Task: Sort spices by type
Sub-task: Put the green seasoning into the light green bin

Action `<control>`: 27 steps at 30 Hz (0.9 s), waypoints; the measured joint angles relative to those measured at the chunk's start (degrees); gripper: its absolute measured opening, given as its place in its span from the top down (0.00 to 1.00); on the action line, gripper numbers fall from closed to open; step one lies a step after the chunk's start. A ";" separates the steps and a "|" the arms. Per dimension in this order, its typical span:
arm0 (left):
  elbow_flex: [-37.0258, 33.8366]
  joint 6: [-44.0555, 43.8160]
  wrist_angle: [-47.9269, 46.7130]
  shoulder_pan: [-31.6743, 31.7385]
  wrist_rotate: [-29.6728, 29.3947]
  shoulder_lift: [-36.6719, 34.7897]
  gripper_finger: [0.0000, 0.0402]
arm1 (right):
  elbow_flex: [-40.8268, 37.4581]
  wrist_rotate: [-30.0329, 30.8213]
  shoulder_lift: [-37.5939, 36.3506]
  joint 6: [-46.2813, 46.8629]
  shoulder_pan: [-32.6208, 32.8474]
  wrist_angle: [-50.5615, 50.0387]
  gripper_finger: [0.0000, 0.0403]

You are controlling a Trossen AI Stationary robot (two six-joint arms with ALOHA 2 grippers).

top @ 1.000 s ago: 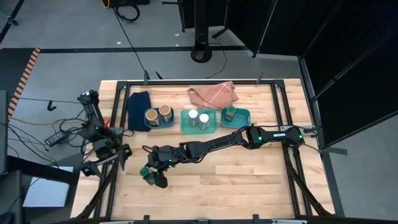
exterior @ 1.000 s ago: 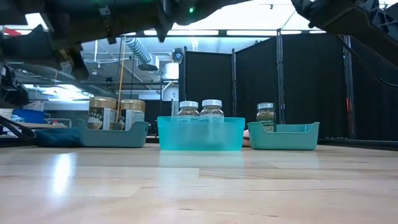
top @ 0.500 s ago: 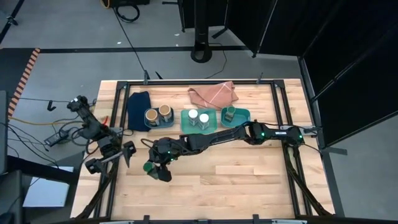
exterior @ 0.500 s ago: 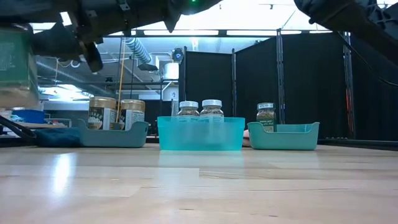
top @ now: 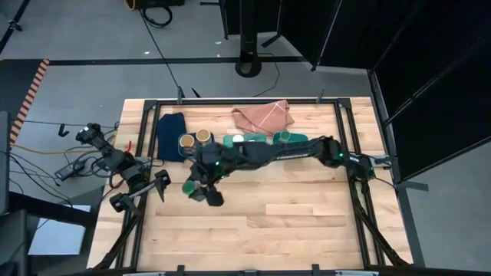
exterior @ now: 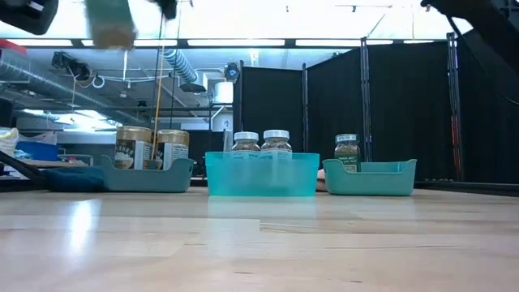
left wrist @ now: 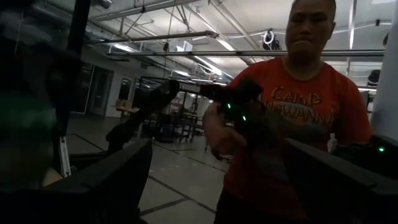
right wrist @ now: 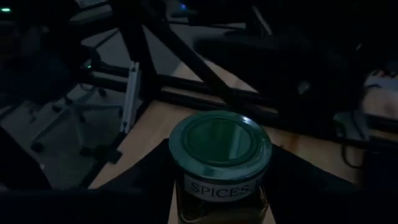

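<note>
Right wrist view is showing the right tool [top: 201,189] gripping a green-lidded jar [right wrist: 220,163], lifted off the desk [top: 307,222]; next, carrying it to the tray [exterior: 370,177] holding its match.

We are seeing the right arm [top: 268,153] covering most of the middle tray [top: 230,141] and right tray [top: 295,138] from above. The carried green-lidded jar [exterior: 111,22] is blurring at the low view's top edge. The left gripper [top: 159,186] fingers are standing wide open and empty.
</note>
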 joint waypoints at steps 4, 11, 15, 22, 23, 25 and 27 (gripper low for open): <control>0.00 -0.13 0.58 2.47 1.08 0.00 0.10 | 0.06 -0.51 -4.96 -1.97 -1.38 -6.22 0.49; 0.00 -0.32 0.45 6.80 1.44 0.00 0.10 | 0.00 -0.77 -11.70 -5.74 -3.55 -20.78 0.49; 0.00 -0.58 0.56 8.75 2.57 0.00 0.10 | 0.02 -0.82 -15.55 -7.38 -5.02 -24.98 0.49; -0.02 -2.16 0.82 11.86 4.38 0.00 0.10 | 0.00 -0.86 -20.23 -8.30 -7.22 -31.22 0.49; -0.02 -2.46 0.83 12.27 4.64 0.00 0.10 | 0.00 -0.79 -20.94 -8.43 -7.61 -32.10 0.49; -0.02 -2.64 0.86 13.10 4.88 0.00 0.10 | 0.00 -0.60 -22.43 -9.17 -8.36 -33.99 0.49; -0.02 -2.66 0.86 13.93 4.88 0.00 0.10 | 0.00 -0.38 -23.97 -9.77 -9.21 -36.04 0.49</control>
